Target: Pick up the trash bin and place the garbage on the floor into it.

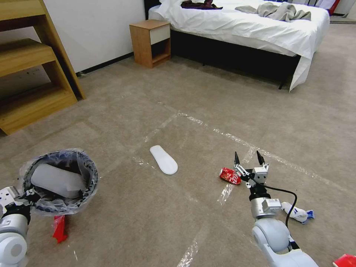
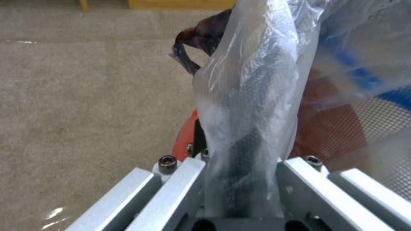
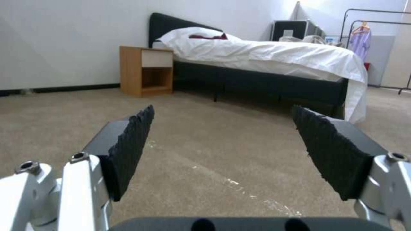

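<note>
Bed with white sheets stands far beyond both pincers, a wooden nightstand beside it. The floor, beige carpet crossed by clear tape strips, carries the litter.

The trash bin, dark mesh with a clear liner, is held off the floor by the left pincer, which is clenched on the bin's rim; in the left wrist view the liner plastic is bunched between its fingers and the mesh wall lies just beside them. A white slipper lies inside the bin. A red wrapper lies on the carpet just below the bin and left pincer.

The right pincer is released, jaws spread wide, fingers pointing toward the bed, held low over the carpet. A second white slipper lies between the two pincers, nearer the right one. A red drink can lies just beside the right pincer on its left. A white tissue with a blue scrap lies behind the right pincer, beside its forearm. A red piece sits nearer the robot at the right.
</note>
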Robot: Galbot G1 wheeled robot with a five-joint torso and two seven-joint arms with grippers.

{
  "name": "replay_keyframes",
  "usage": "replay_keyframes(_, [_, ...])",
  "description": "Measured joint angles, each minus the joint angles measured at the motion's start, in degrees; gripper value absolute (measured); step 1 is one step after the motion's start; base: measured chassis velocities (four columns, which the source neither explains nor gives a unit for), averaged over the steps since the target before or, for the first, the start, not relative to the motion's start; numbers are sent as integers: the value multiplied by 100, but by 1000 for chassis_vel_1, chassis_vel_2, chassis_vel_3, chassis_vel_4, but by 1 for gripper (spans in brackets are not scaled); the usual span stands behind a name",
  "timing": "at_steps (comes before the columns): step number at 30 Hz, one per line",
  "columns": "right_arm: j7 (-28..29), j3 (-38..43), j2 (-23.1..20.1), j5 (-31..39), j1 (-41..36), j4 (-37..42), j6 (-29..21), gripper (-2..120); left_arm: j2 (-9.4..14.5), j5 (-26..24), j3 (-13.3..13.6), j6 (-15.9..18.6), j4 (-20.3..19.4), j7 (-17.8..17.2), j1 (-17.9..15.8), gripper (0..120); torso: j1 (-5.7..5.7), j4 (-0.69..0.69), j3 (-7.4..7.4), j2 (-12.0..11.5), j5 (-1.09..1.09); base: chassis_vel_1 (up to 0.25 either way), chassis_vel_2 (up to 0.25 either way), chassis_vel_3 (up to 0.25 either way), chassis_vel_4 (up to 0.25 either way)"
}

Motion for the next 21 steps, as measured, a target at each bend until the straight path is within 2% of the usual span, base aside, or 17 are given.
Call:
replay_keyframes(15, [-12, -2, 17, -28, 6, -43, 47, 83, 6, -32, -13, -5, 30, -8, -18, 1, 0, 0, 0, 0, 0, 0, 0, 0, 0])
replay_keyframes(21, [-27, 3, -19, 39, 24, -55, 109, 84, 48, -385, -67, 241, -37, -242, -28, 1, 0, 0, 0, 0, 0, 0, 0, 0, 0])
